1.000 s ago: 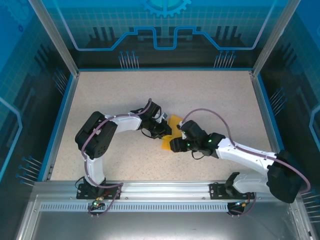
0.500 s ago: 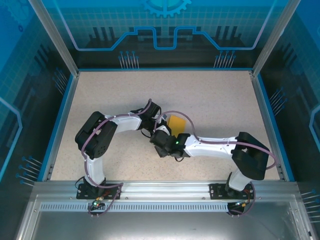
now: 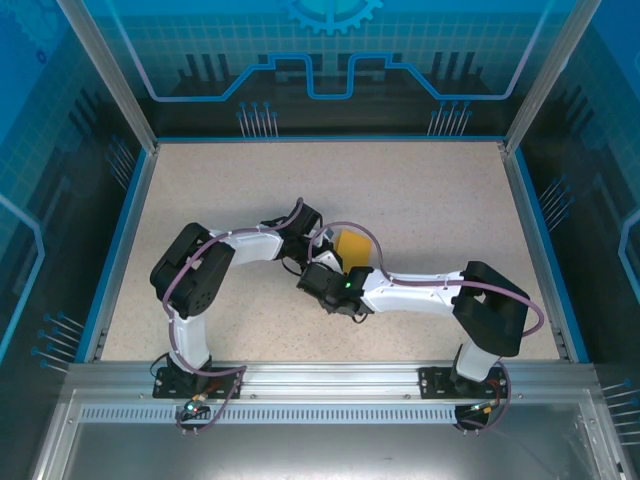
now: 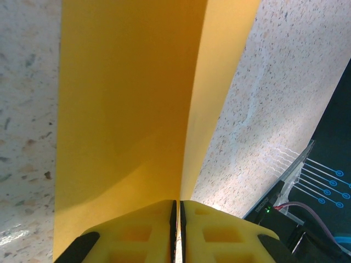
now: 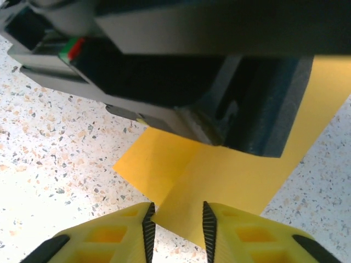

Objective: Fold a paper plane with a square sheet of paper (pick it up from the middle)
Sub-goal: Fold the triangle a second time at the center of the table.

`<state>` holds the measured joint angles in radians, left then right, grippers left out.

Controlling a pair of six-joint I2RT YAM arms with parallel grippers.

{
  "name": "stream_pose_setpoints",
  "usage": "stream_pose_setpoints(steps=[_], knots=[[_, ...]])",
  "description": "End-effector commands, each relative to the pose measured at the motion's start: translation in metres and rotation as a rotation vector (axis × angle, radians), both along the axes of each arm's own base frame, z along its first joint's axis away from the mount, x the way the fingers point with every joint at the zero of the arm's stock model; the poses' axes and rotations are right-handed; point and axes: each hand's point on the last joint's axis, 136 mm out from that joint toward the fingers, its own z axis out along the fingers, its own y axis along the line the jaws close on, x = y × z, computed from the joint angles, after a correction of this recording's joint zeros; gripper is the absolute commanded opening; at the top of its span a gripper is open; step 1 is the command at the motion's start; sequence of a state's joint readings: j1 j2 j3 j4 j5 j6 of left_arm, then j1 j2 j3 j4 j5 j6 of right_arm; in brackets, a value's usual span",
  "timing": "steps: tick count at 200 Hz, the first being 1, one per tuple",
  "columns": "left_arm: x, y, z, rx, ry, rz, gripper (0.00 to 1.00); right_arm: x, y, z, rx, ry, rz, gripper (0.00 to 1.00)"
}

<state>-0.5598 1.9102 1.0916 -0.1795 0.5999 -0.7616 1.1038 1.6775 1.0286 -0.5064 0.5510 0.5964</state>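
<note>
Swung inward, the right pincer (image 5: 176,222) straddles a corner of the paper (image 5: 181,181), jaws apart, while the left pincer (image 4: 175,216) clamps the mid-fold edge; next it likely nips and creases.

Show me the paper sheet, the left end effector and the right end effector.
paper sheet (image 4: 126,109), left wrist view, on its broad face.
left end effector (image 4: 176,211), left wrist view, between the yellow fingertips pinching the paper.
right end effector (image 5: 176,219), right wrist view, between its parted fingertips, at the paper's corner.
</note>
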Motion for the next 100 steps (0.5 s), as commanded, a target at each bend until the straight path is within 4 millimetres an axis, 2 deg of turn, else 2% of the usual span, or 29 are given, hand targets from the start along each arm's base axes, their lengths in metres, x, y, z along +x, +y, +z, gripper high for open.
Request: stream_pose_setpoints(steps=[1,45,78,100], knots=[[0.001,-0.002,0.017,-0.020,0.008,0.007,0.15,0.001,-0.002,0.016,-0.002,-0.041,-0.009,0.25],[0.002,-0.002,0.020,-0.019,0.001,0.008,0.16,0.001,-0.002,0.020,0.015,-0.043,0.002,0.14],[0.004,-0.001,0.024,-0.017,-0.011,0.015,0.24,0.002,-0.004,0.021,0.045,-0.033,0.001,0.07],[0.004,-0.001,0.027,-0.016,-0.020,0.016,0.25,0.003,-0.006,0.020,0.072,-0.020,0.001,0.04]])
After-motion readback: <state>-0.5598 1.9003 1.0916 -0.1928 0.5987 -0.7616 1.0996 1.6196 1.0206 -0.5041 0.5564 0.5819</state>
